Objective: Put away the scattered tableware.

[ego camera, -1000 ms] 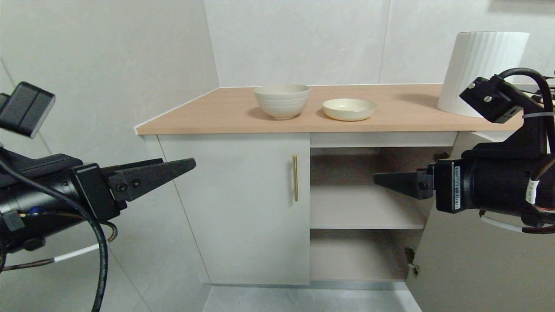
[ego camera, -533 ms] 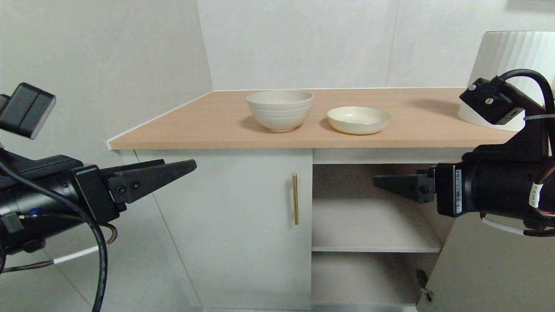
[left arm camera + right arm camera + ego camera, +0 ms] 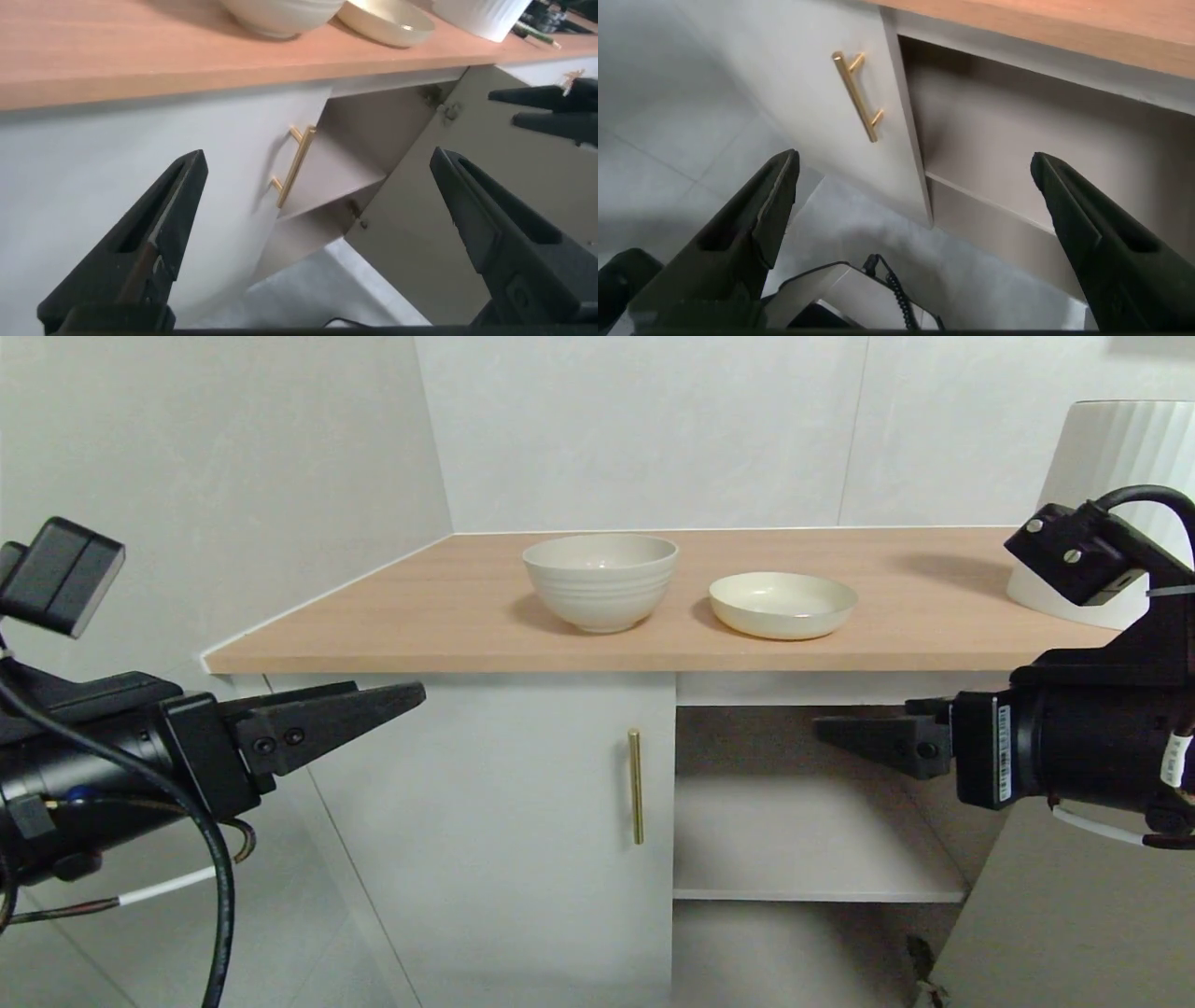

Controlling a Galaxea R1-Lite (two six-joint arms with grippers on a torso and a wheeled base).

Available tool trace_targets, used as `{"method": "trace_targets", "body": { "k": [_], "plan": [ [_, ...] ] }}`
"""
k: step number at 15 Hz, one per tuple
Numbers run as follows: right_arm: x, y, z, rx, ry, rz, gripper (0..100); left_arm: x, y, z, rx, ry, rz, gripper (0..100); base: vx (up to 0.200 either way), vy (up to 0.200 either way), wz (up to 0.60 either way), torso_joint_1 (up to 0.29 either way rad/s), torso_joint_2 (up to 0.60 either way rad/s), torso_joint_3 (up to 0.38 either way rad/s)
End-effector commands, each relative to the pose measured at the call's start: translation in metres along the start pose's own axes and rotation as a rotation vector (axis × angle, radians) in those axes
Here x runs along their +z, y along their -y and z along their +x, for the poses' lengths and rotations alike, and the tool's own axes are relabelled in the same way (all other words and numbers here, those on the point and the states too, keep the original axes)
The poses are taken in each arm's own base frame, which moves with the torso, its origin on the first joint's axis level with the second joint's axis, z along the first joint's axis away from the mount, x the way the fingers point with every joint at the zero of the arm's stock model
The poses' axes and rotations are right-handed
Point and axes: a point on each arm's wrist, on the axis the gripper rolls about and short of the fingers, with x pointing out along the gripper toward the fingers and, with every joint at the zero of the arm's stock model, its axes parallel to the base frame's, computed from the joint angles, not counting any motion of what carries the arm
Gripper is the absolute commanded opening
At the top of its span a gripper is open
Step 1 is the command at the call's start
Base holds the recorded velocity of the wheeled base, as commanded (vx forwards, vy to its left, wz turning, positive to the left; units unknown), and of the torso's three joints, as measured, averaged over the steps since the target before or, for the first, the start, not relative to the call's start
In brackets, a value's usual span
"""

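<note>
the bowl and the dish sit upright on the counter, toward its front edge. they are just beside each other but apart, with the bowl on the left. a white ribbed pot stands well off to the right.

under the counter, the cabinet has its left door closed, with a brass handle at the inner edge. the right bay is open, showing a shelf, and the right door is swung out.

the left gripper hangs below counter level, out to the left of the cabinet. its fingers are spread wide with nothing between them. the right gripper is level with the open bay, in front of it, and is likewise spread and empty.

both pieces look like glazed ceramic, though they could be melamine; the pictures don't settle it. either way i'd expect them to be stiff, smooth, a bit slippery and easy to chip.

the bowl is deep and likely the heavier piece. i'd pinch its wall at the rim, one finger inside and one outside, where the outer ridges may help the grip.

the dish is shallow with a low flared rim, so only the near edge can be pinched, and it will probably sag from that hold. it should be carried low and level to the shelf.
</note>
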Motion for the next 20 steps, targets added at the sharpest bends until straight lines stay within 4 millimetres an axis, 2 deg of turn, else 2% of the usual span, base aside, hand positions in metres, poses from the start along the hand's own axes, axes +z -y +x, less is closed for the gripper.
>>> {"method": "trace_targets", "body": {
  "k": [1, 3, 6, 16, 18, 20],
  "plan": [
    [0.000, 0.000, -0.001, 0.001, 0.003, 0.000, 100, -0.003, -0.002, 0.005, 0.001, -0.019, -0.007, 100, 0.000, 0.000, 0.00, 0.000, 0.00, 0.000],
    [0.000, 0.000, 0.000, 0.002, 0.000, 0.000, 100, -0.009, -0.006, 0.016, 0.004, -0.064, -0.024, 100, 0.000, 0.000, 0.00, 0.046, -0.22, -0.181],
    [0.000, 0.000, 0.001, 0.002, -0.003, -0.001, 100, -0.010, -0.007, 0.017, 0.005, -0.068, -0.026, 100, 0.000, 0.000, 0.00, 0.103, -0.28, -0.292],
    [-0.001, 0.001, 0.002, -0.005, -0.008, 0.001, 100, -0.012, -0.013, 0.030, 0.015, -0.093, -0.037, 100, 0.000, 0.000, 0.00, 0.163, -0.49, -0.295],
    [-0.001, 0.004, 0.004, -0.015, -0.010, 0.005, 100, -0.001, -0.014, 0.041, 0.011, -0.076, -0.030, 100, 0.000, 0.000, 0.00, 0.198, -0.48, -0.283],
    [-0.001, 0.004, 0.002, -0.016, -0.005, 0.006, 100, 0.027, -0.011, 0.053, -0.003, -0.001, 0.000, 100, 0.000, 0.000, 0.00, 0.210, -0.48, -0.278]
  ]
}}
